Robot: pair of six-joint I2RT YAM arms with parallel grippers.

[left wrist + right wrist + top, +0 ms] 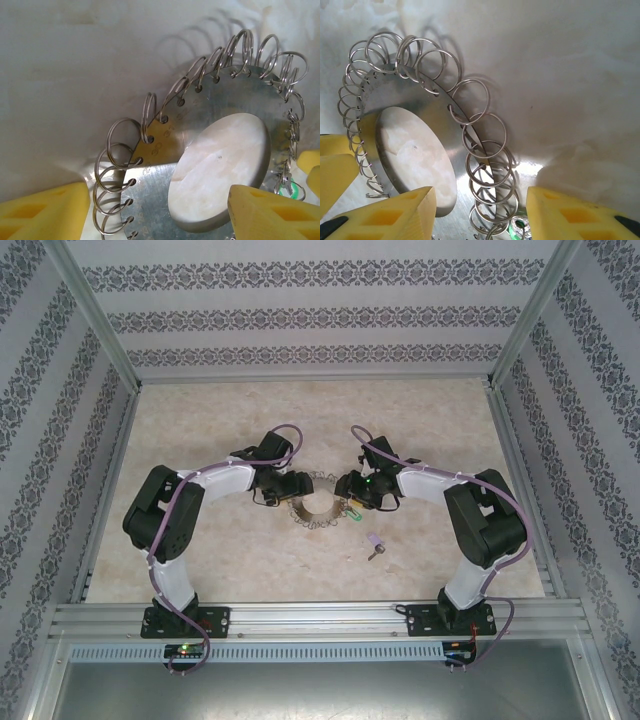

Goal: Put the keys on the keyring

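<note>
The keyring (215, 102), a flat silvery disc rimmed with wire split rings, lies mid-table; left claw (157, 200) and right claw (482, 200) stand wide, straddling opposite rims, gripping nothing; the green-headed key (520, 227) sits between the right claw's fingers, half cut off, threading unclear; the lilac-headed key (375, 545) lies toward the near edge, shaft nearward, nearer the right arm.
</note>
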